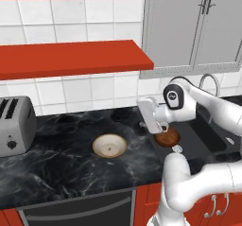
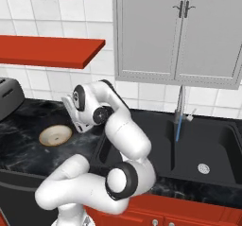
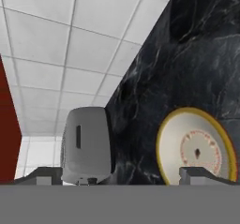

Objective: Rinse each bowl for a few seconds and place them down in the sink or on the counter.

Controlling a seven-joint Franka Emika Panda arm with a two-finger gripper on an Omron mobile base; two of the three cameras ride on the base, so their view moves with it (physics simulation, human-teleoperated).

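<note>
The cream-white bowl (image 1: 109,145) (image 2: 55,135) (image 3: 197,145) with its tan rim sits upright on the black marbled counter (image 1: 61,159). The reddish-brown bowl (image 1: 168,137) lies in the left basin of the black sink (image 1: 208,135) (image 2: 217,144), just below my wrist. My gripper (image 1: 145,114) (image 2: 71,109) (image 3: 121,175) hangs above the counter at the sink's left edge. It points sideways towards the cream bowl, open and empty. A thin blue stream runs from the silver faucet (image 2: 180,102) (image 1: 210,81).
A grey toaster (image 1: 14,126) (image 2: 9,95) (image 3: 86,143) stands at the counter's far left against the tiled wall. Red shelves (image 1: 71,57) hang above the counter, and grey wall cabinets (image 2: 179,31) above the sink. My own arm hides the sink's left part in the right base view.
</note>
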